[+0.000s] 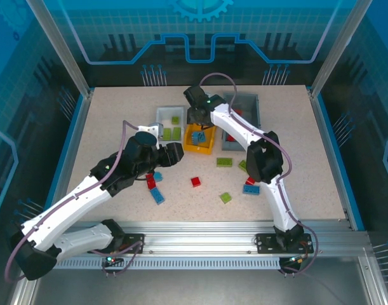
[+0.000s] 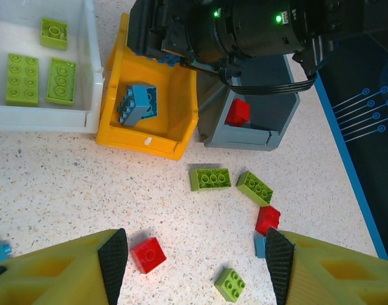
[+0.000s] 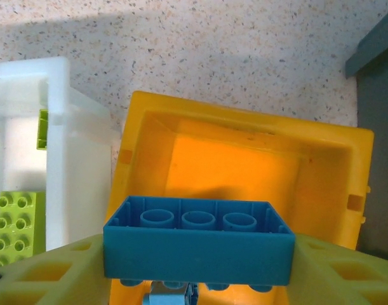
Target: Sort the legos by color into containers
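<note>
The right hand (image 1: 200, 129) holds a blue brick (image 3: 197, 248) clamped by its ends above the open yellow bin (image 3: 244, 130), so the drop looks close, and that is where things could slip. The bin is small and the white bin (image 2: 47, 119) stands just beside it. If the brick is let go off-centre it could strike a rim and skip into the white bin among the green bricks (image 2: 22, 77), or out onto the desk (image 2: 66, 184). Another blue brick (image 2: 138, 105) already lies tilted inside the yellow bin, and a brick landing on it might bounce rather than settle. The held brick could also cling to one finger and swing sideways as the jaws part. The left hand (image 2: 195, 260) hangs empty with its fingers spread wide over loose pieces, a red brick (image 2: 148, 254) nearest between them and a green one (image 2: 230, 284) close by. The grey bin (image 2: 251, 130), with a red piece (image 2: 237, 113) inside, sits against the yellow bin's other side. The right arm (image 2: 244, 28) stretches across the grey and yellow bins, so it blocks the left hand's way to them. Any carry started now risks the arms knocking together, while the picks on the open desk are unobstructed.
</note>
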Controlling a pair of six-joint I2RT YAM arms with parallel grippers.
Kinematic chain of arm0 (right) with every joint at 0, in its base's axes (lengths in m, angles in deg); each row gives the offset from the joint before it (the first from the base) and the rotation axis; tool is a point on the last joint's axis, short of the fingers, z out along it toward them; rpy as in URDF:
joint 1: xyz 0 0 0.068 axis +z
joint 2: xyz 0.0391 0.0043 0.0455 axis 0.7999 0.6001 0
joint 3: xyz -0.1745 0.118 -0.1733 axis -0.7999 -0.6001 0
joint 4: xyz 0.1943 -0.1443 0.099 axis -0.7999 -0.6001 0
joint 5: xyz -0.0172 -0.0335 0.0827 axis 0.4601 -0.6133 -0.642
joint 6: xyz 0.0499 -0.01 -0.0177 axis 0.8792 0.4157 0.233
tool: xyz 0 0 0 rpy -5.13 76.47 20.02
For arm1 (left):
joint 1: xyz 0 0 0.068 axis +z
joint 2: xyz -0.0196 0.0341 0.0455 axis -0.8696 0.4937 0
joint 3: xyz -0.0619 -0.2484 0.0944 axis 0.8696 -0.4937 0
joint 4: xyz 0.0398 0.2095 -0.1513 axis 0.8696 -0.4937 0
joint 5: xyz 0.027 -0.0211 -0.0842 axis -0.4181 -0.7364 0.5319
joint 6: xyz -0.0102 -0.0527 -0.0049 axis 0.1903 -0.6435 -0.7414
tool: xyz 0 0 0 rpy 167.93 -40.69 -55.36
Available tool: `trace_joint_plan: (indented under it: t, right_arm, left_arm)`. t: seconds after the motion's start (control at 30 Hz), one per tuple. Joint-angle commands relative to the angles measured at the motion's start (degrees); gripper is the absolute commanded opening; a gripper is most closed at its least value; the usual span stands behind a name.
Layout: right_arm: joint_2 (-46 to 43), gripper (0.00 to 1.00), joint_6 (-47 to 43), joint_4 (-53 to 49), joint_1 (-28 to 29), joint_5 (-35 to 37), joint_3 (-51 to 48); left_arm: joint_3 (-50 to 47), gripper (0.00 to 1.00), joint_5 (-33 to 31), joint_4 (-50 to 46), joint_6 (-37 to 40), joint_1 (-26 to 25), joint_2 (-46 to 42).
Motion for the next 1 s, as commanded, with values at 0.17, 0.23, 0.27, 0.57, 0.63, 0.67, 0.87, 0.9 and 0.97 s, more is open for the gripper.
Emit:
trace_joint_plan:
  t: [0.17, 0.23, 0.27, 0.57, 0.63, 0.67, 0.87, 0.9, 0.97]
  right_arm:
    - [-1.6, 0.78, -0.5, -3.8, 0.2, 0.7, 2.5]
    - [-3.9, 0.79, -0.8, -2.8, 0.4, 1.1, 0.8]
    - [-5.2, 0.79, -0.8, -2.6, 0.5, 1.2, 0.0]
    - [-28.9, 0.71, -5.4, 10.3, 3.1, 3.5, -22.6]
    - [-36.6, 0.7, -7.1, 15.0, 3.6, 2.5, -32.1]
    - [-40.8, 0.7, -7.9, 17.3, 3.8, 1.6, -37.4]
    - [-63.0, 0.69, -10.3, 24.6, 3.9, -9.0, -64.3]
    - [-66.5, 0.69, -9.9, 23.8, 4.0, -9.7, -67.4]
    - [-73.4, 0.71, -9.0, 22.2, 3.9, -10.5, -72.6]
  left_arm:
    - [1.3, 0.63, 0.7, 0.3, -1.4, -0.4, 1.6]
    - [1.1, 0.63, 1.2, 0.4, -1.5, -0.4, 2.0]
    - [0.8, 0.63, 1.6, 0.7, -1.4, -0.4, 2.2]
    - [1.1, 0.63, 10.7, 2.9, 6.3, -0.4, 7.8]
    - [1.7, 0.63, 14.9, 4.1, 10.7, -0.4, 10.5]
    - [2.2, 0.63, 16.9, 4.7, 13.0, -0.4, 12.3]
    - [5.6, 0.63, 25.1, 10.7, 27.0, -0.6, 25.4]
    - [5.6, 0.63, 26.2, 13.0, 29.7, -0.8, 27.4]
    - [5.7, 0.64, 27.5, 16.7, 35.5, -1.6, 31.1]
